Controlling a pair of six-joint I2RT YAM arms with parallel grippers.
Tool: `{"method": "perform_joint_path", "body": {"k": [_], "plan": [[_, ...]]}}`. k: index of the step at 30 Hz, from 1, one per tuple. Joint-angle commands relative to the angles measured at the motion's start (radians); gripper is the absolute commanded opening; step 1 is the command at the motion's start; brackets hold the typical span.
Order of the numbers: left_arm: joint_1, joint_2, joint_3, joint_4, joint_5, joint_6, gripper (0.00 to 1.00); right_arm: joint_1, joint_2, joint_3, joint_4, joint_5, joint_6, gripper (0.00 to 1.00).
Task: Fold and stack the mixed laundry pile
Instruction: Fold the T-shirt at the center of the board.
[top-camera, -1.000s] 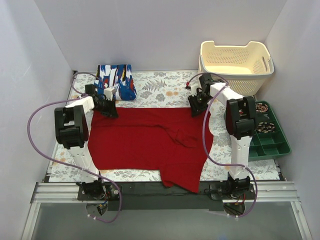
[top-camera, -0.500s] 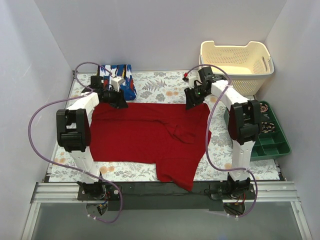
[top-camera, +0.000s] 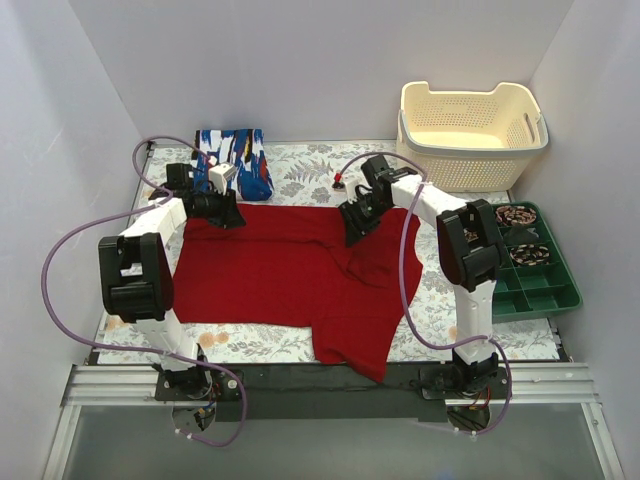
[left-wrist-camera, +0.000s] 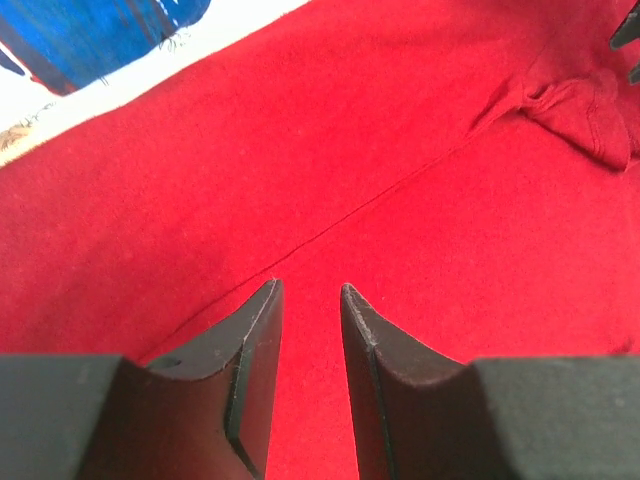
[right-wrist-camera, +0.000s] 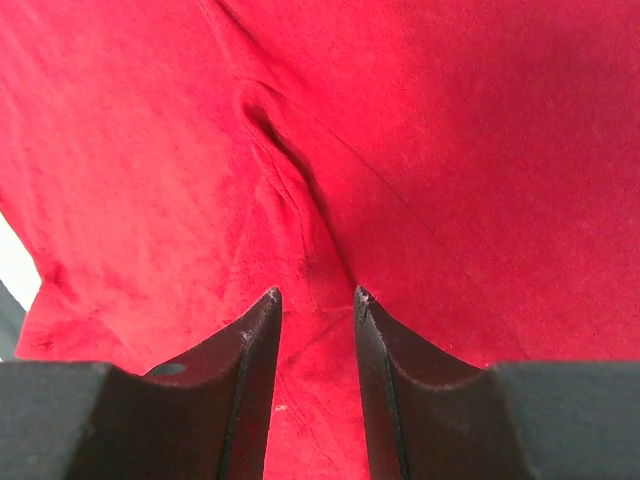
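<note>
Stretching between plain white walls (top-camera: 300, 70), a floral-print tablecloth (top-camera: 310, 175) forms the work surface. Left of the cream perforated plastic basket (top-camera: 475, 165) and nearer, the plain deep red garment (top-camera: 280, 270) lies spread, rumpled on its basket side. The folded blue abstract-print garment (top-camera: 235, 160) lies well left of the basket. The wrist views show the left gripper (left-wrist-camera: 310, 290) and right gripper (right-wrist-camera: 315, 293) with fingers parted, released, over red fabric.

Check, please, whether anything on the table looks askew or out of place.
The deep red garment is not lying flat: a fold is bunched up right of its middle, and one corner hangs past the near edge of the table. The blue printed garment sits neatly folded at the far left.
</note>
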Motion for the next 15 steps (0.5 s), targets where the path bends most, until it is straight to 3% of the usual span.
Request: {"method": "perform_joint_path", "body": {"k": [1,15], "plan": [[0.009,-0.065,-0.026,-0.002,0.002,0.033,0.29,0.011,0.009,-0.013,-0.009,0.025,0.006,0.41],[0.012,-0.065,-0.029,-0.003,-0.007,0.044,0.29,0.042,0.040,-0.033,-0.020,0.019,-0.014,0.42]]}}
